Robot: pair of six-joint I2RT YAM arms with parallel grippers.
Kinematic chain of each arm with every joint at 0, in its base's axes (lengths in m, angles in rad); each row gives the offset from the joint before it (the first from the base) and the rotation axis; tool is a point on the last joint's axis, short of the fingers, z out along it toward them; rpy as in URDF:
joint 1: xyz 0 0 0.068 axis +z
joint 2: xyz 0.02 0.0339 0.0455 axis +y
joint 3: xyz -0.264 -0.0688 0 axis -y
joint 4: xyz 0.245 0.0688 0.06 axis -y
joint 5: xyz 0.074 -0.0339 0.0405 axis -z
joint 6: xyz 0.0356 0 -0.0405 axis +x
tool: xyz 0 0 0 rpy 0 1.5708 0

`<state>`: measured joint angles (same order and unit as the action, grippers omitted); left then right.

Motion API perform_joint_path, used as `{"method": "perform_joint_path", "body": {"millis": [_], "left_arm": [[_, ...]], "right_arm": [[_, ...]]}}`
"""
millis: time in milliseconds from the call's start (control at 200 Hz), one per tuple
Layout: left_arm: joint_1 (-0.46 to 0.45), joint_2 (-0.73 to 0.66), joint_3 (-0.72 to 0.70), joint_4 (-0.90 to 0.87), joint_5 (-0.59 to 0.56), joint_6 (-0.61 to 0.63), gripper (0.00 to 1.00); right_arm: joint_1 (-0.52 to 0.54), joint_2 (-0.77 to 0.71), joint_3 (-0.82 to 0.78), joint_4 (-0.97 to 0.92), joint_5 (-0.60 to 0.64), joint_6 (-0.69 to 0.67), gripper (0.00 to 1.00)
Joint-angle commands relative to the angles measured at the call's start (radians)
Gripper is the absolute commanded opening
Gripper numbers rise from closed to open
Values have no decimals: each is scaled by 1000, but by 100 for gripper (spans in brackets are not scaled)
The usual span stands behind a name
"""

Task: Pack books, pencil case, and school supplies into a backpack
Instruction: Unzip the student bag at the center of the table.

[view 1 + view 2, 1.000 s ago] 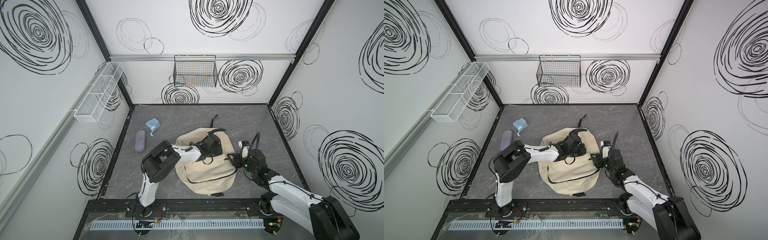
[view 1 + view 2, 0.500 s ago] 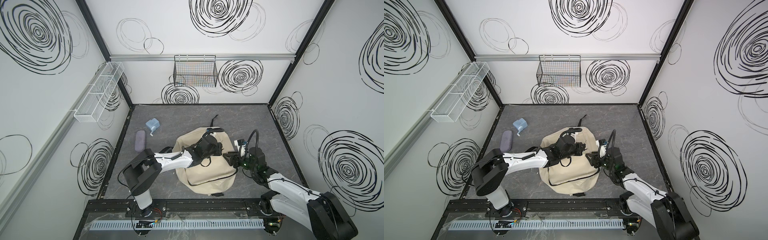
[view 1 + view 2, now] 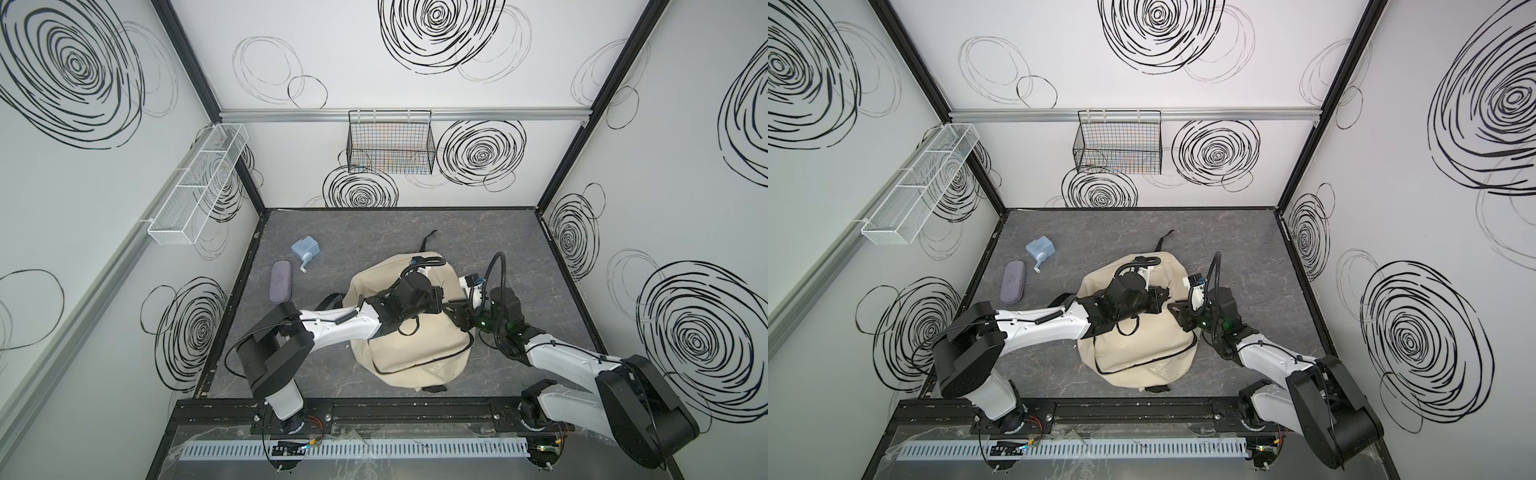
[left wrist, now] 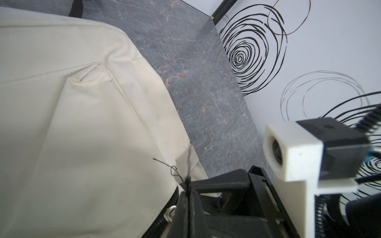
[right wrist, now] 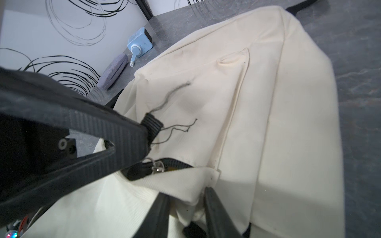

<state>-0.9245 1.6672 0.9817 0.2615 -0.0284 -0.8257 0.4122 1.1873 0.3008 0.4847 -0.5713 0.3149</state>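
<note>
Left pincer clamps the backpack's zip pull, half hidden between its tips; right pincer straddles cream fabric, grip unclear.

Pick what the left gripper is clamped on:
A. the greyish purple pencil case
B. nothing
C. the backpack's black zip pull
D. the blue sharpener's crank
C: in the right wrist view the left gripper is shut on the black zip pull of the backpack, while the pencil case and the pencil sharpener lie apart from it on the table.
</note>
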Motion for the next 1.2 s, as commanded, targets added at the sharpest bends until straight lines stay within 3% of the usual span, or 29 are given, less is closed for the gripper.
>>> {"method": "perform_joint_path", "body": {"millis": [0, 125, 435, 880, 1196], "left_arm": [[-1, -41, -2, 53, -4, 5, 0], [2, -47, -19, 49, -17, -7, 0], [44, -173, -158, -19, -136, -61, 0], [126, -409, -435, -101, -265, -170, 0], [248, -598, -593, -142, -263, -184, 0]], "right_arm": [[7, 3, 21, 50, -49, -5, 18], [8, -10, 20, 55, -30, 8, 0], [-14, -17, -14, 14, 90, 83, 0], [-93, 20, 0, 2, 120, 133, 0], [-113, 23, 3, -15, 130, 120, 0]]}}
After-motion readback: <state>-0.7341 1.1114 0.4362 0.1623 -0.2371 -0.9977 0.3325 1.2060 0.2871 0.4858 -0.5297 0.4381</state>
